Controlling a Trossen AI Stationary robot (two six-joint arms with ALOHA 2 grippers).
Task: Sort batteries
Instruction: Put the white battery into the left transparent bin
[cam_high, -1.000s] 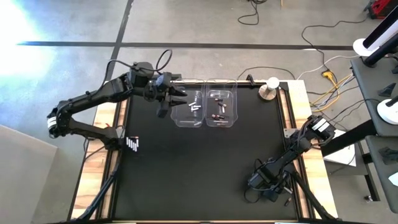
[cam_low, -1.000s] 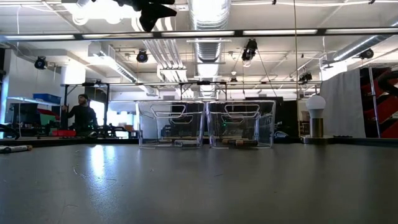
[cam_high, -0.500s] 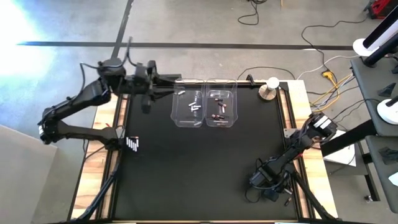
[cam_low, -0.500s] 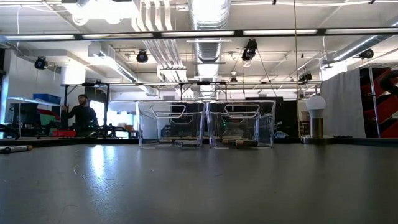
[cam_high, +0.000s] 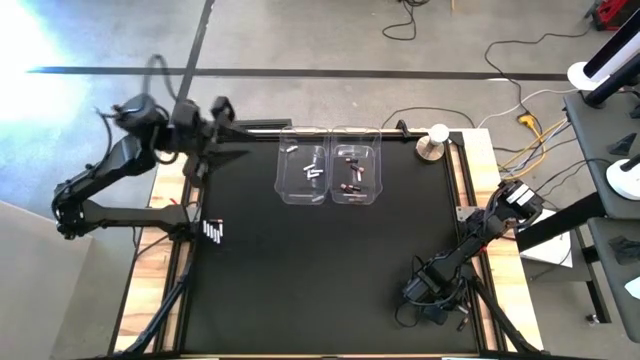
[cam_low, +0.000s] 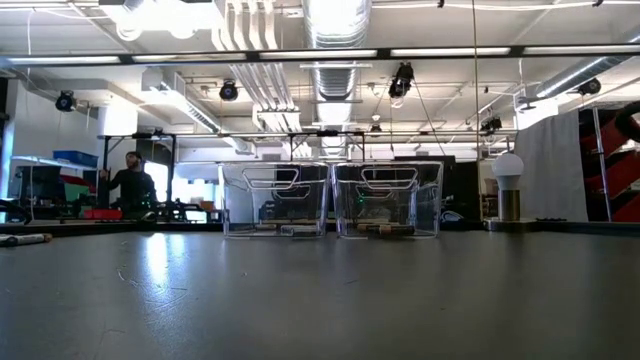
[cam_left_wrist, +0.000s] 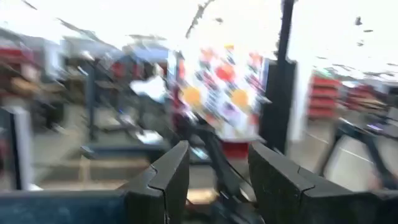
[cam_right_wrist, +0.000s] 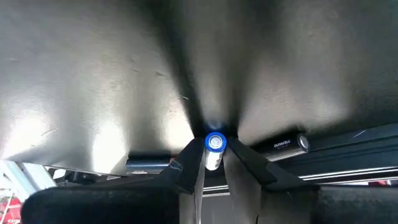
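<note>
My right gripper (cam_high: 425, 292) sits low over the mat near the table's near right corner. It is shut on a silvery-white battery (cam_right_wrist: 214, 149) with a blue end. A dark battery (cam_right_wrist: 283, 144) and another cell (cam_right_wrist: 146, 165) lie on the mat beside it. A row of batteries (cam_high: 213, 232) lies by the table's left edge. Silvery cells lie in the left clear bin (cam_high: 305, 172) and dark cells in the right bin (cam_high: 357, 175). My left gripper (cam_high: 225, 155) is raised at the far left, open and empty (cam_left_wrist: 217, 149), pointing about level. My right gripper pinches the silvery-white battery by its upper part, just under the blue end (cam_right_wrist: 215, 143), between its two fingertips (cam_right_wrist: 189, 152). The fingers slant down toward the mat. The battery stands roughly on end, blue end up. Its lower part is hidden between the fingers.
A round silver-and-white knob object (cam_high: 432, 145) stands at the far right, beside the bins. A rail (cam_right_wrist: 348, 149) runs along the table edge just beyond the held battery. A person (cam_low: 130, 185) stands in the room behind the table.
My left gripper has drawn back from above the left bin toward the table's far left corner. It has risen and tipped up from pointing down to about level, and has left the low view. My right arm has kept its place.
</note>
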